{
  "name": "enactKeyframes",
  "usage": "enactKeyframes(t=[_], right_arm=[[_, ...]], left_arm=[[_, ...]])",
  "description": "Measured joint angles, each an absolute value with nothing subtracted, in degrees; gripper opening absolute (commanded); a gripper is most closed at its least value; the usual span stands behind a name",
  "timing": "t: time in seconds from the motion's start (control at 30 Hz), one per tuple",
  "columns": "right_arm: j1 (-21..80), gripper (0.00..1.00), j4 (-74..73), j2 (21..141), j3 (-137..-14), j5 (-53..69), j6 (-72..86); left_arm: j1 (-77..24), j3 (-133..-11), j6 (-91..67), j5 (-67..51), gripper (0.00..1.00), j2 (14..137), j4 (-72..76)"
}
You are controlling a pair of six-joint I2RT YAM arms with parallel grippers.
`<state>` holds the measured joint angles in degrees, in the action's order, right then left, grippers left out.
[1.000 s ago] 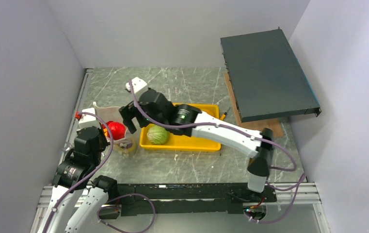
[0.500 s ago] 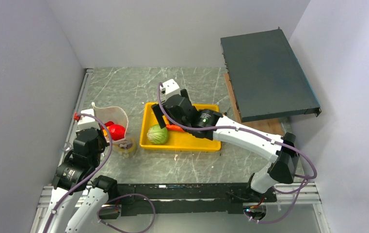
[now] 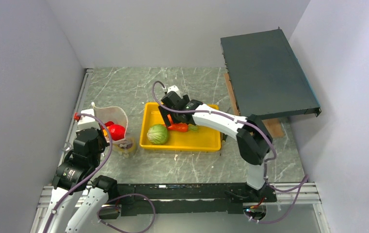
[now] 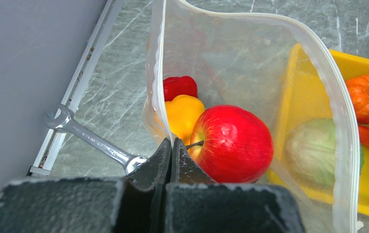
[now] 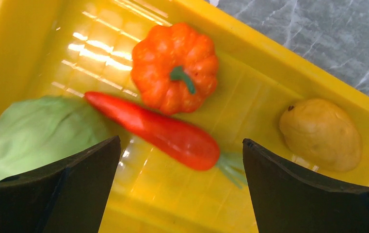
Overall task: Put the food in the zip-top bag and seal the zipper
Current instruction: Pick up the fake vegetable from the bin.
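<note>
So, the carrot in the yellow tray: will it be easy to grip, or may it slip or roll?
The carrot looks glossy and hard, so it may slip when squeezed. It tapers, so a grip near the thick end probably holds better. Being long and round, it would likely roll if nudged, though the pumpkin beside it may block that.

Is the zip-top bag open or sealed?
Open. The zip-top bag has its zipper gaping in a wide loop; the left gripper pinches one side.
</note>
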<state>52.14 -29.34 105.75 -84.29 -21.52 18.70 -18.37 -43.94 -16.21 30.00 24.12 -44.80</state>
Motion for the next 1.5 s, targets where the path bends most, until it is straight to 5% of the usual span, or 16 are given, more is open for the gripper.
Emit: enactKeyframes(t=[0.27, 0.57, 0.83, 1.17, 1.5], right_arm=[[49.1, 0.95, -29.7, 117.1, -92.4, -20.7, 18.3], [48.7, 0.79, -28.2, 121.2, -93.8, -20.1, 18.0], [48.7, 0.52, -26.1, 121.2, -93.8, -19.2, 17.3], [49.0, 0.01, -25.8, 120.6, -93.8, -18.7, 17.0], [55.5, 0.0, -25.6, 107.6, -100.2, -14.4, 16.8]], left_arm=[[-18.4, -43.9, -16.2, 30.0, 0.0, 24.1, -44.8], [-18.4, -43.9, -16.2, 30.0, 0.0, 24.1, -44.8], [-18.4, -43.9, -16.2, 30.0, 0.0, 24.1, -44.8], [-18.5, -43.9, -16.2, 30.0, 0.0, 24.1, -44.8], [-18.5, -43.9, -16.2, 30.0, 0.0, 24.1, -44.8]])
